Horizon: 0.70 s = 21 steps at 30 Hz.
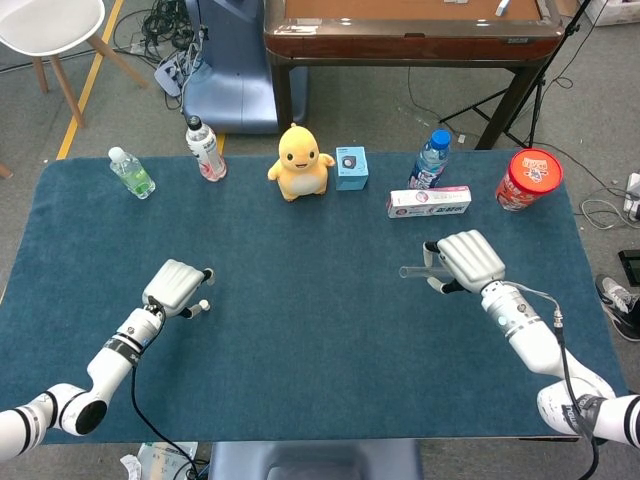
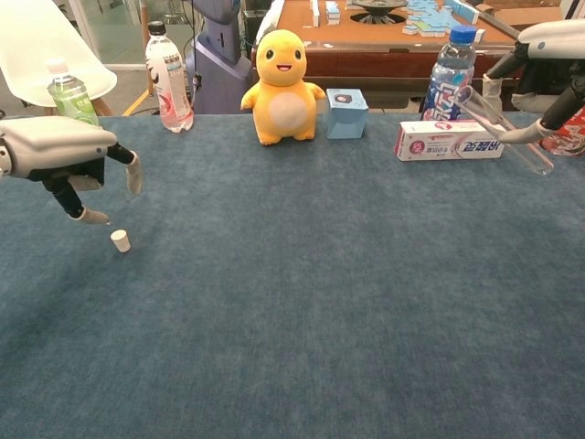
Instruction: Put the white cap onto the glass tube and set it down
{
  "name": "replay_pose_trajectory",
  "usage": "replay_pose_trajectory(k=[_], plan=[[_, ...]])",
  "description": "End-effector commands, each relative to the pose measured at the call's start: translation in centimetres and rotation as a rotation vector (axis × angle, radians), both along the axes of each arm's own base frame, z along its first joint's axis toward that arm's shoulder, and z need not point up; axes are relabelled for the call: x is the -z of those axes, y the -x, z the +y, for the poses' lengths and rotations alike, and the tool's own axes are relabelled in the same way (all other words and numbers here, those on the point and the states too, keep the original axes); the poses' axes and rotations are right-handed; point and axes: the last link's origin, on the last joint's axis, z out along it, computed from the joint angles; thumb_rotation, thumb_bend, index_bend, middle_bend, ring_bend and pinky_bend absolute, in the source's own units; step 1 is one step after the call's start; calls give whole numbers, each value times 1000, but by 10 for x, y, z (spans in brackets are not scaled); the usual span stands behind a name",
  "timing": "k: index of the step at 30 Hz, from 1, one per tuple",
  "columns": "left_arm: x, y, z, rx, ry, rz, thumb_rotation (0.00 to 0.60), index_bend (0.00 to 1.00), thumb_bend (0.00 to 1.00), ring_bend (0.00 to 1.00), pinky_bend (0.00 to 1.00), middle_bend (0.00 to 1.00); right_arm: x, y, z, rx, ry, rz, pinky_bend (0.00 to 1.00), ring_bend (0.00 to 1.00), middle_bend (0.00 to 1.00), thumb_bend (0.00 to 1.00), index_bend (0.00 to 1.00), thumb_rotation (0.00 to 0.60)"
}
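On the blue mat (image 1: 320,330), your left hand (image 1: 177,287) hovers over the white cap (image 2: 120,240), fingers spread and holding nothing. Your right hand (image 1: 466,262) grips the glass tube (image 2: 501,129), raised above the table.

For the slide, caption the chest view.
Left hand open above the white cap on the table; right hand holds the glass tube.

High head view, low chest view, same table (image 1: 300,340).
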Motion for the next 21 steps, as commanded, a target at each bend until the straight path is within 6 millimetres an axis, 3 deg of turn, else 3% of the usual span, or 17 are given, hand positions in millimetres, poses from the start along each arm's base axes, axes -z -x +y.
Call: replay_pose_trajectory(k=[1, 21], plan=[[6, 3, 0, -6, 6, 22, 600, 400, 213, 1000, 998, 1000, 1, 2, 0, 8, -1, 0, 1000, 1000, 906, 628, 818, 600], [32, 17, 3, -45, 4, 47, 600, 462, 214, 1000, 1000, 1000, 3, 13, 2, 37, -10, 1, 1000, 1000, 906, 628, 818, 600]])
